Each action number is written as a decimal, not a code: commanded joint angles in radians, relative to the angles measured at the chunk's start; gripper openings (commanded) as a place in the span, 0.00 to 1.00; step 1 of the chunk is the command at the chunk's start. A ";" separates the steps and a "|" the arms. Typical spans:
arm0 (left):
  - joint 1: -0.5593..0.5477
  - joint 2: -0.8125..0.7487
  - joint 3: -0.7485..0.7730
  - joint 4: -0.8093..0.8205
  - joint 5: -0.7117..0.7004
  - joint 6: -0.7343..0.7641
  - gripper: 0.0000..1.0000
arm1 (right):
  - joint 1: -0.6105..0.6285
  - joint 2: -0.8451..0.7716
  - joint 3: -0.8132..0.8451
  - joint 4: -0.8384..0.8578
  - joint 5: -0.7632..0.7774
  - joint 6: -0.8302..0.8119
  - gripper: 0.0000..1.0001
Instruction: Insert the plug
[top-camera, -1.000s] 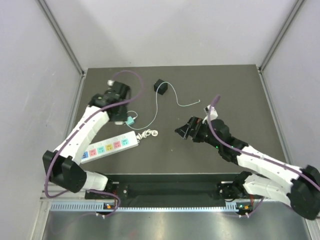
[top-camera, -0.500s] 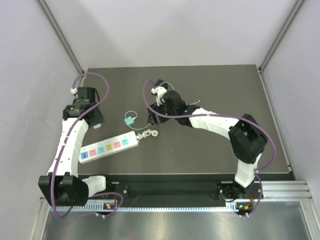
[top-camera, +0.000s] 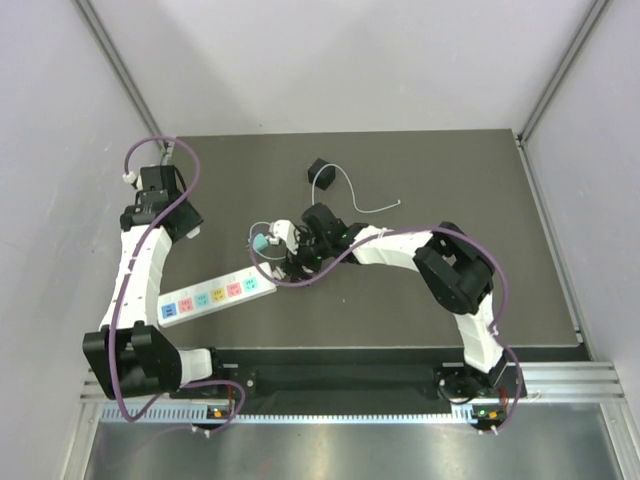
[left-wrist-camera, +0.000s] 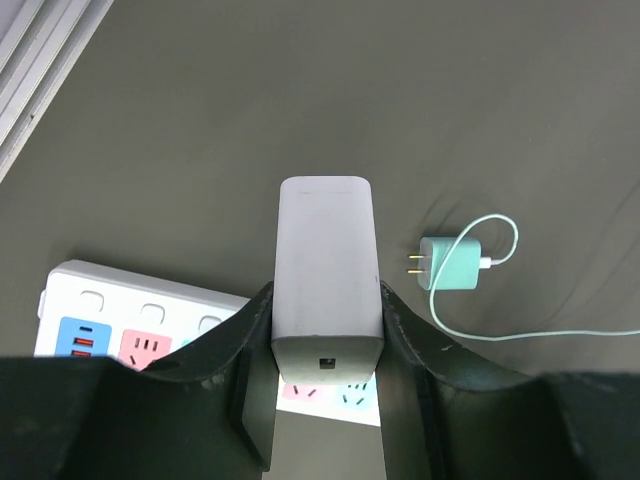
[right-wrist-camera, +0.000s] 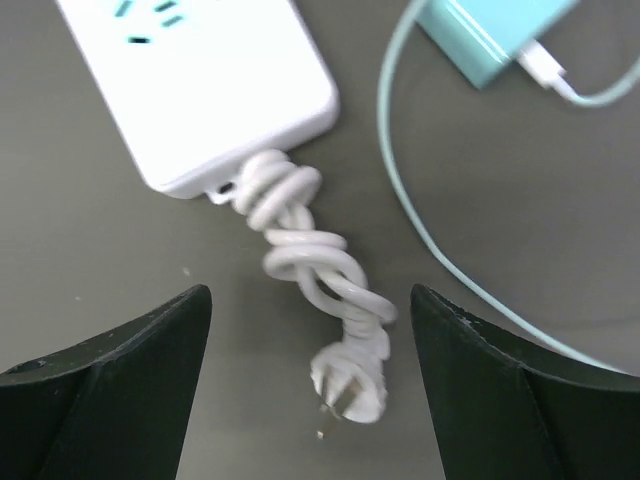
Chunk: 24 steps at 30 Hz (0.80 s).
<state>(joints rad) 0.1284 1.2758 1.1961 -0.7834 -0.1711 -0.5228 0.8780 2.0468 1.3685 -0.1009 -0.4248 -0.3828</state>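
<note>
Toward the far table (top-camera: 500, 220) edge lies a small black cube plug (top-camera: 320, 172); right gripper (right-wrist-camera: 310, 300) gapes empty over white coiled cord (right-wrist-camera: 300, 255), left gripper (left-wrist-camera: 327, 300) clamps a smooth rounded pale block (left-wrist-camera: 327, 235).

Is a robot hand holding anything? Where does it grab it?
The left gripper pinches a pale grey block by its two sides, near one end. The right gripper is open and holds nothing.

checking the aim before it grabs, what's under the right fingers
The coiled white cord at the end of the power strip lies below the open right fingers, a teal charger beside it. From above, the arm covers most of the cord.
</note>
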 joint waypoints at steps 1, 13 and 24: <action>0.005 -0.003 0.011 0.084 0.010 -0.013 0.00 | 0.045 -0.007 0.035 0.030 -0.066 -0.108 0.80; 0.002 0.037 0.020 0.043 0.085 0.116 0.00 | 0.087 0.113 0.095 0.137 0.089 -0.016 0.48; -0.121 0.065 0.157 -0.074 -0.137 0.294 0.00 | 0.072 0.038 -0.098 0.323 0.305 0.352 0.00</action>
<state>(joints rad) 0.0490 1.3521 1.2617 -0.8539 -0.2054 -0.3050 0.9573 2.1273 1.3346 0.1761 -0.2420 -0.1947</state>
